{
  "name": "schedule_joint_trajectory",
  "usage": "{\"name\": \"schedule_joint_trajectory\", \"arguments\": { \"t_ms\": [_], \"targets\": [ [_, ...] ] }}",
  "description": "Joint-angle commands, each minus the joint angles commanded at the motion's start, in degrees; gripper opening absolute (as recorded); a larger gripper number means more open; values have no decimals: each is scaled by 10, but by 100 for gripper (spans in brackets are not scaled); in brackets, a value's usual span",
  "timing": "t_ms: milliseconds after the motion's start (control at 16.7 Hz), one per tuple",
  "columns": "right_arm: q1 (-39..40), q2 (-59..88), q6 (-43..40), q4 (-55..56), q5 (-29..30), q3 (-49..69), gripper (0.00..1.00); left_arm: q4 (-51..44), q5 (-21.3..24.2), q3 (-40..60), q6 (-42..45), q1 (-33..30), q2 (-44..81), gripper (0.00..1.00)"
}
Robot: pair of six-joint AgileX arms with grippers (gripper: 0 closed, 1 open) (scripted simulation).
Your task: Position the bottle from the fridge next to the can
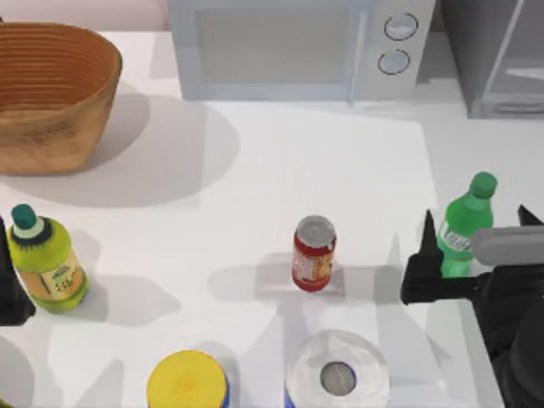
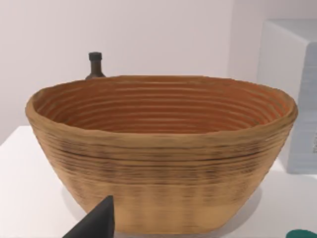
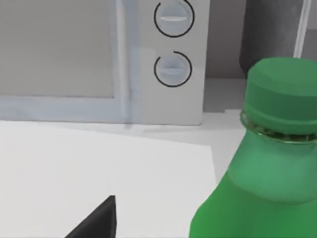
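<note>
My right claw (image 1: 476, 229) stands spread wide at the table's right; left arm parked at left edge.

A woven basket (image 1: 53, 93) stands at the far left of the white worktop (image 1: 255, 170). Behind the basket, the neck of a dark bottle (image 2: 94, 65) rises above its rim. A white microwave (image 1: 297, 47) with two round knobs (image 1: 398, 42) stands at the far edge. A stout yellow-green bottle (image 1: 47, 263) with a teal cap stands upright near the left edge. At the near edge, a jar with a yellow lid (image 1: 187, 382) stands just beside a white roll (image 1: 337, 374) with a grey core.
</note>
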Motion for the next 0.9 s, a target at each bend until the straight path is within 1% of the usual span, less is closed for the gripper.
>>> {"name": "schedule_joint_trajectory", "arguments": {
  "t_ms": [240, 420, 600, 900],
  "targets": [
    [-5, -4, 0, -6, -3, 4, 100, 0, 0, 0, 0, 0, 0, 100],
    [-25, -58, 1, -55, -20, 22, 100, 0, 0, 0, 0, 0, 0, 100],
    [-60, -163, 1, -147, -59, 40, 100, 0, 0, 0, 0, 0, 0, 100],
    [-159, -406, -4, -365, -155, 33, 100, 0, 0, 0, 0, 0, 0, 100]
  ]
}}
